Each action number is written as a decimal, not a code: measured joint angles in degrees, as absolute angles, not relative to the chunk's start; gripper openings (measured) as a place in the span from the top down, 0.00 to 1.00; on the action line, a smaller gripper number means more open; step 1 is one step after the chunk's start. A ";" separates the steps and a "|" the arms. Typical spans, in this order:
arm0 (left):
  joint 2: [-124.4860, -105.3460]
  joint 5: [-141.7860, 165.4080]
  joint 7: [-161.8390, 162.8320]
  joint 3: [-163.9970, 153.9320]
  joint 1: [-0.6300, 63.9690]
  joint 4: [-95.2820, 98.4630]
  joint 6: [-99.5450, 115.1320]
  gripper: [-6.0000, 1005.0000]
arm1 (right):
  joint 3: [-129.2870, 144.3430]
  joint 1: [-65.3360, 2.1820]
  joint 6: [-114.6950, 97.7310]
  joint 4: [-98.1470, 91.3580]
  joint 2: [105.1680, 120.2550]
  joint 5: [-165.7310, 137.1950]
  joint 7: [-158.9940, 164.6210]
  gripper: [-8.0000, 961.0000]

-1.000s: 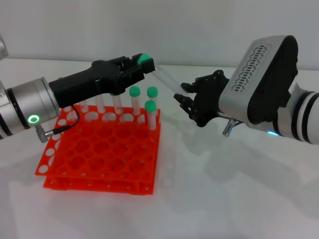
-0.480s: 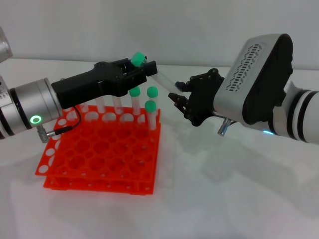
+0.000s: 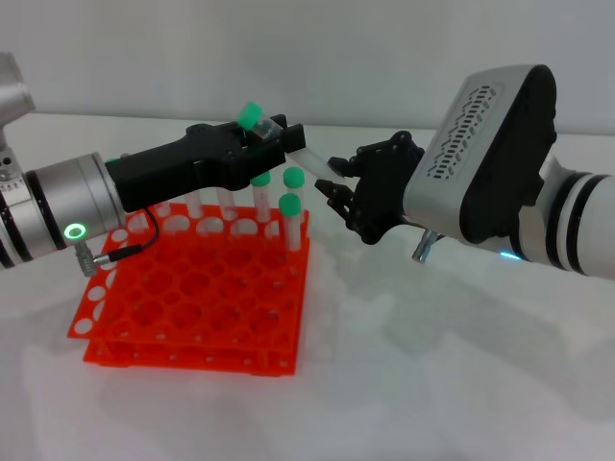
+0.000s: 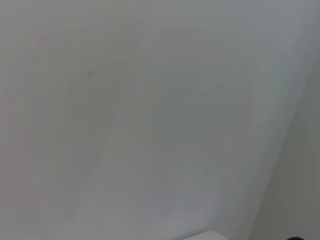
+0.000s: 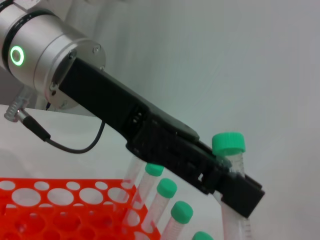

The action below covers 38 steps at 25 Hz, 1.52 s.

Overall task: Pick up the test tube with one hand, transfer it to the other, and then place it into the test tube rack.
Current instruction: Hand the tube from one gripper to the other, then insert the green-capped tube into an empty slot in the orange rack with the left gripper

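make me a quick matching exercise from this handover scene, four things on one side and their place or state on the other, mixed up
Things:
1. test tube
2. left gripper
3. right gripper
4. test tube rack

Places or states:
A. stands on the white table, with several green-capped tubes upright along its far side
B. tilted in the air above the rack's far right corner, green cap uppermost
C. holding the tube's lower end
D. closing on the tube just below its cap

Pairs: 1-B, 2-D, 3-C, 4-A
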<state>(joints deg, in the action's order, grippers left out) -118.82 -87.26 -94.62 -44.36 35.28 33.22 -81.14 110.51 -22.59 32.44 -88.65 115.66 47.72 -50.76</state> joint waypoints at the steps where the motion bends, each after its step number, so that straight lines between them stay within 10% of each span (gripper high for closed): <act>1: -118.83 -87.24 -94.61 -44.37 35.31 33.22 -81.09 0.64 | 110.50 -22.83 32.32 -88.67 115.66 47.72 -50.73 0.76; 26: -118.82 -87.98 -94.46 -44.38 35.33 36.03 -82.61 0.78 | 109.79 -23.77 31.12 -84.06 115.54 47.08 -51.86 0.70; 38: -117.83 -83.85 -76.99 -46.51 33.54 51.44 -87.29 0.78 | 102.99 -20.63 27.96 -81.46 115.31 47.11 -52.06 0.20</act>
